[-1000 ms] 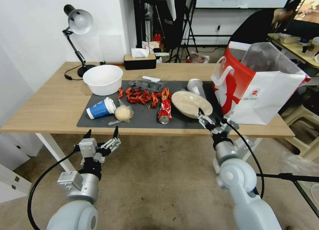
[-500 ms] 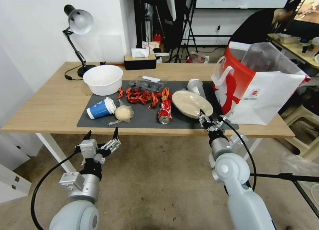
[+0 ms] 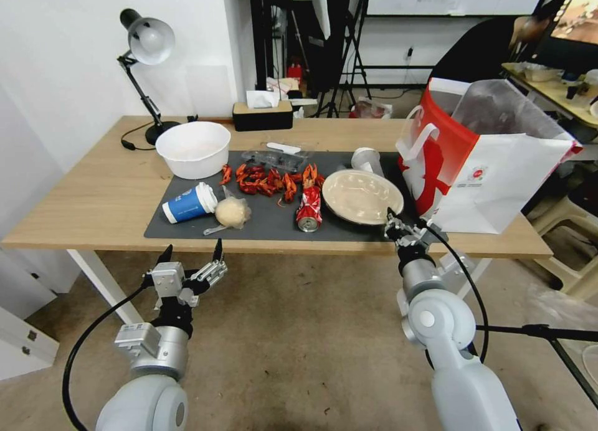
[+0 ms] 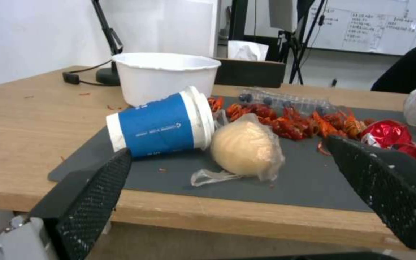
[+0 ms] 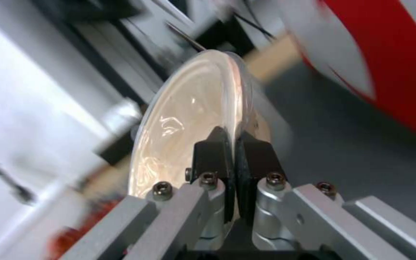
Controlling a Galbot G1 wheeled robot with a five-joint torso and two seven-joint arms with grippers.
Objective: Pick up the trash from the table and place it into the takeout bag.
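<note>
My right gripper (image 3: 392, 222) is shut on the near rim of the beige shallow bowl (image 3: 361, 196), which tilts over the dark mat (image 3: 261, 222) beside the takeout bag (image 3: 492, 169). In the right wrist view the fingers (image 5: 213, 151) pinch the bowl (image 5: 189, 119) at its edge. On the mat lie a crushed red can (image 3: 309, 208), red shell leftovers (image 3: 268, 179), a blue paper cup (image 3: 189, 202), a wrapped beige wad (image 3: 232, 212) and a translucent cup (image 3: 366, 160). My left gripper (image 3: 190, 253) hangs open just in front of the table's front edge (image 3: 93, 238), above the table top, facing the blue cup (image 4: 160, 122) and wad (image 4: 246, 148).
A white deep bowl (image 3: 193, 148) and a clear plastic tray (image 3: 277, 157) sit at the back of the mat. A desk lamp (image 3: 146, 45) and a tissue box (image 3: 262, 114) stand along the far edge. A stool (image 3: 573, 256) is at the right of the table.
My right gripper moved up to the bowl's near rim and shut on it. The bowl has tipped and shows more of its inside. The left arm stayed put.
</note>
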